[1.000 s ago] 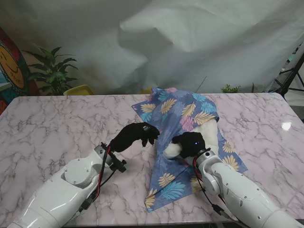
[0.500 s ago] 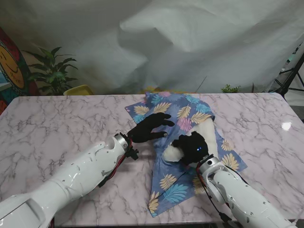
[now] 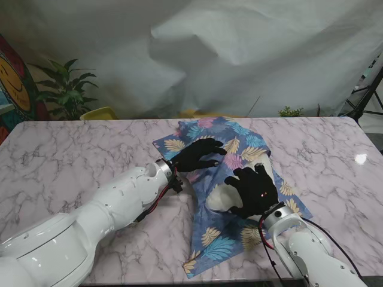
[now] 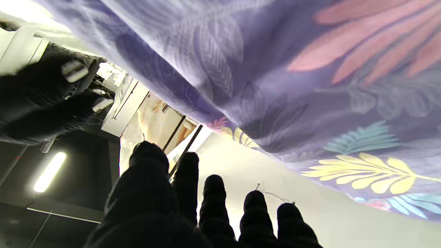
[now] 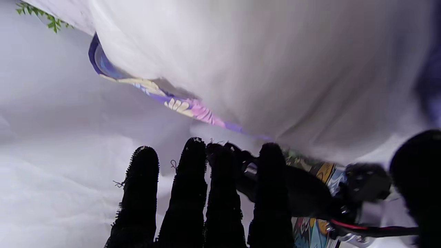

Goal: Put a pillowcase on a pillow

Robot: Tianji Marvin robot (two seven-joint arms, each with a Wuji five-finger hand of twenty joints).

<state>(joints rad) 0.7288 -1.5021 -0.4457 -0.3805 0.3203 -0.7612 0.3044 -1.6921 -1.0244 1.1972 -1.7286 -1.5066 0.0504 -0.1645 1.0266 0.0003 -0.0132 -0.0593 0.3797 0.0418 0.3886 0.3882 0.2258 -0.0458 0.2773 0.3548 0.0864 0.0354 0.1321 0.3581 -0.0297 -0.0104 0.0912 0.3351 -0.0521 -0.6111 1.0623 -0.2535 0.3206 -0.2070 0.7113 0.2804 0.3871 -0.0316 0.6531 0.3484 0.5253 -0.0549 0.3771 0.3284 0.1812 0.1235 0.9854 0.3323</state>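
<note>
On marble surface (image 3: 72,149), middle: pillow (image 3: 222,196) partly inside pillowcase (image 3: 239,143), near end bare. Left hand (image 3: 200,155) spread flat on fabric, right hand (image 3: 256,190) splayed on pillow, neither gripping. Roughly halfway; rest needs pulling over.

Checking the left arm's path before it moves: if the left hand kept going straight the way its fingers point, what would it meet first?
Probably the pillowcase: the left hand points right, open, just over the leaf-print fabric. Depth is unclear.

Pink-veined marble table (image 3: 72,149), leaf-print pillowcase (image 3: 222,239) spread on it, near middle
</note>
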